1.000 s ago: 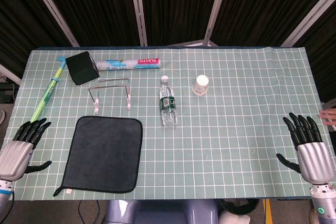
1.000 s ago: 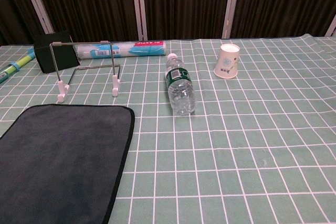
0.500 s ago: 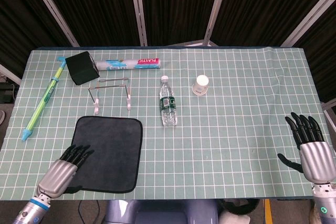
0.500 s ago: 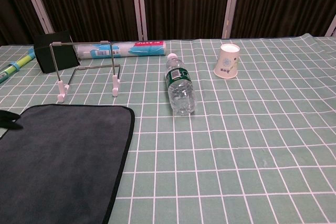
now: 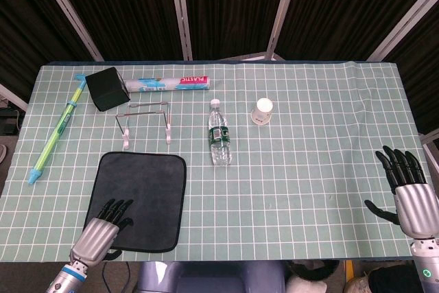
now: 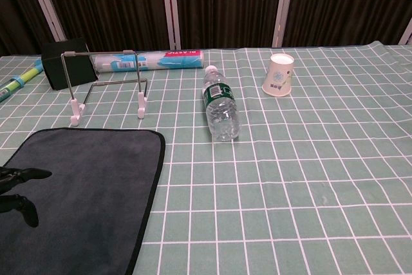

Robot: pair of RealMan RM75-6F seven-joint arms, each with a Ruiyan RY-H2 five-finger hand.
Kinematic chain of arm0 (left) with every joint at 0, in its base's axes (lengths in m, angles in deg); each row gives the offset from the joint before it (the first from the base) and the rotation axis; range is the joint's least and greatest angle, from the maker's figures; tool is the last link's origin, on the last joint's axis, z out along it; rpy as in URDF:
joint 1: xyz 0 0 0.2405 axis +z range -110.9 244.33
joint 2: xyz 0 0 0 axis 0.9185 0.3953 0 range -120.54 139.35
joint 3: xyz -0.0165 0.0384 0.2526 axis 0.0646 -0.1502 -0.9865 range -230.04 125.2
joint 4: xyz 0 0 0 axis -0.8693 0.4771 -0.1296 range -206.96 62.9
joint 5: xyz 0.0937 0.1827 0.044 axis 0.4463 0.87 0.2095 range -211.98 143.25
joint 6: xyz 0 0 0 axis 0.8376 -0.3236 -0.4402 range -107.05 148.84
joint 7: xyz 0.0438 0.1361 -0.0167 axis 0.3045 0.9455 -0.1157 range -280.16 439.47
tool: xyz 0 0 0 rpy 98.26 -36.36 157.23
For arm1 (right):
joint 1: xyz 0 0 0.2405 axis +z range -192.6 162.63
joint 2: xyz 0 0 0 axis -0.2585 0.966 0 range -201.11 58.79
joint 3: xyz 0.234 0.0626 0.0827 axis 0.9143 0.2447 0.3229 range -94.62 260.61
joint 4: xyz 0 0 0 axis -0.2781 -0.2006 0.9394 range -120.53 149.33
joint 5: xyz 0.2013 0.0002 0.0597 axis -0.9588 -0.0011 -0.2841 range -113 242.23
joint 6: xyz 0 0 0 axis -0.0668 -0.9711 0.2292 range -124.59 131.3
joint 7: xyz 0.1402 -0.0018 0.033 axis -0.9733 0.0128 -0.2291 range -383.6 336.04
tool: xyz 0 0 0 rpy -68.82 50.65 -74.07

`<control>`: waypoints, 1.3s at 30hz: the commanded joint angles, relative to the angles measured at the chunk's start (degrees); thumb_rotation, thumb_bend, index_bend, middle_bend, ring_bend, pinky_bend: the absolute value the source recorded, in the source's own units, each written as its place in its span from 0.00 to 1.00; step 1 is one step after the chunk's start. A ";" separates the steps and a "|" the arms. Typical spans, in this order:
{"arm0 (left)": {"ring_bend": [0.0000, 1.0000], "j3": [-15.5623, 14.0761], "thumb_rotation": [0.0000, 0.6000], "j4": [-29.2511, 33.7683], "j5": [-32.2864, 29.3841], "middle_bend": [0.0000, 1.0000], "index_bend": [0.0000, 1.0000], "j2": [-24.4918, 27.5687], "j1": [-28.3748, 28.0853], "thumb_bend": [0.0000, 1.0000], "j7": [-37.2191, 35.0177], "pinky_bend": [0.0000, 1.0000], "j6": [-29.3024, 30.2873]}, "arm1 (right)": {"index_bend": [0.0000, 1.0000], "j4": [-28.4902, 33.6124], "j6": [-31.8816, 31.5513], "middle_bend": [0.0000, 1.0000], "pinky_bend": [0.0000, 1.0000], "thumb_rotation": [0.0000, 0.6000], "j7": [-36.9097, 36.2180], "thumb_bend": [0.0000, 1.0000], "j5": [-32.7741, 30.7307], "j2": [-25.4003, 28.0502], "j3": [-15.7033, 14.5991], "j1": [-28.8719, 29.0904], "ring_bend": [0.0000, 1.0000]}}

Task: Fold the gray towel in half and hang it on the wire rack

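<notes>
The gray towel (image 5: 140, 197) (image 6: 84, 191) lies flat and unfolded on the near left of the table. Behind it stands the wire rack (image 5: 145, 120) (image 6: 106, 88) on its white feet. My left hand (image 5: 104, 220) is over the towel's near edge, fingers apart and pointing away from me, holding nothing; in the chest view only its fingertips (image 6: 19, 188) show at the left border. Far off at the table's near right edge, my right hand (image 5: 410, 193) is raised with its fingers spread and nothing in it.
A water bottle (image 5: 219, 135) (image 6: 220, 106) lies on its side mid-table. A paper cup (image 5: 262, 111) (image 6: 280, 75) stands upside down right of it. Behind the rack are a black box (image 5: 104, 88) and a plastic roll (image 5: 171, 84); a green-blue stick (image 5: 58, 130) lies to its left.
My left hand has moved right from the table's left edge onto the towel's near edge. My right hand has stayed in place. The towel has not moved.
</notes>
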 commanded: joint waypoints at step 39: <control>0.00 -1.87 1.00 -20.11 3.55 0.00 0.34 -11.28 2.43 0.04 -13.42 0.00 6.42 | 0.00 -0.37 0.87 0.00 0.00 1.00 -0.74 0.00 -1.12 0.16 0.31 0.22 0.00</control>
